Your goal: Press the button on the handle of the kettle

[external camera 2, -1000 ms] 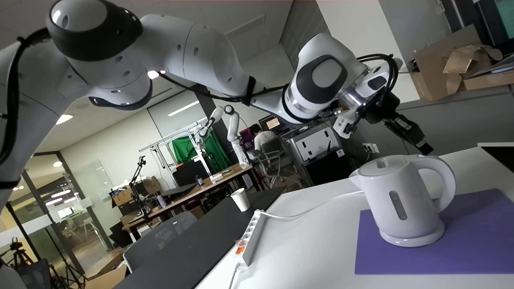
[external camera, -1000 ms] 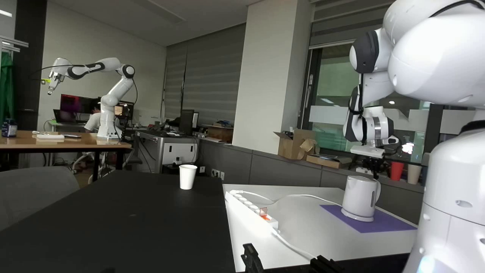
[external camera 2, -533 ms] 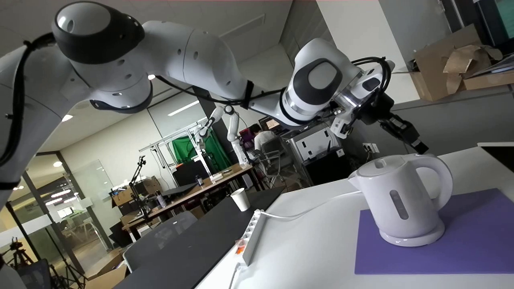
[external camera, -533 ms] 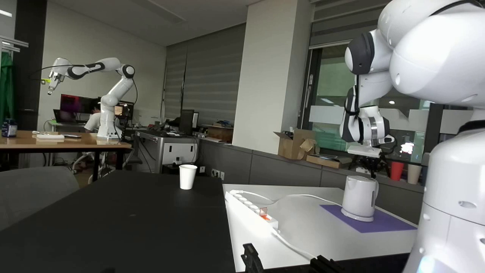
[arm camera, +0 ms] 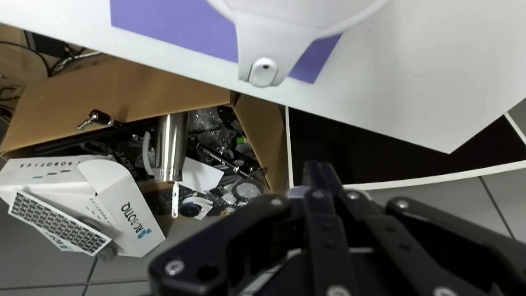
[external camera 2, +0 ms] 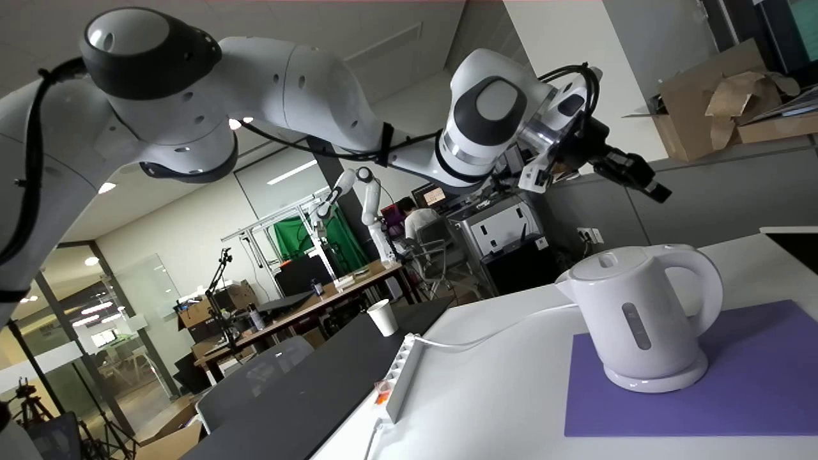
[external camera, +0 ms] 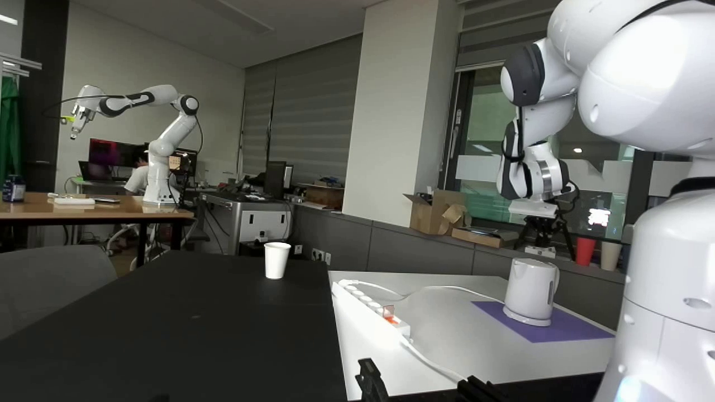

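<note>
The white kettle (external camera 2: 639,319) stands upright on a purple sheet (external camera 2: 760,383), and it also shows in an exterior view (external camera: 529,293). Its handle (external camera 2: 710,287) points away from the spout. In the wrist view the kettle handle (arm camera: 273,45) shows at the top, with an oval white button (arm camera: 263,74) near its end. My gripper (external camera 2: 663,191) is above the kettle, apart from it, and tilted down. In the wrist view the gripper (arm camera: 319,164) has its black fingertips together with nothing between them.
A white table (external camera 2: 498,383) carries a power strip (external camera 2: 399,377) and the kettle's cord (external camera 2: 486,338). A black table (external camera: 195,324) with a paper cup (external camera: 276,261) adjoins it. Below the table edge is an open cardboard box (arm camera: 123,90) of loose items.
My gripper has risen and drawn away from the kettle handle, shifting left in an exterior view. The kettle stays on the purple sheet with little visible movement.
</note>
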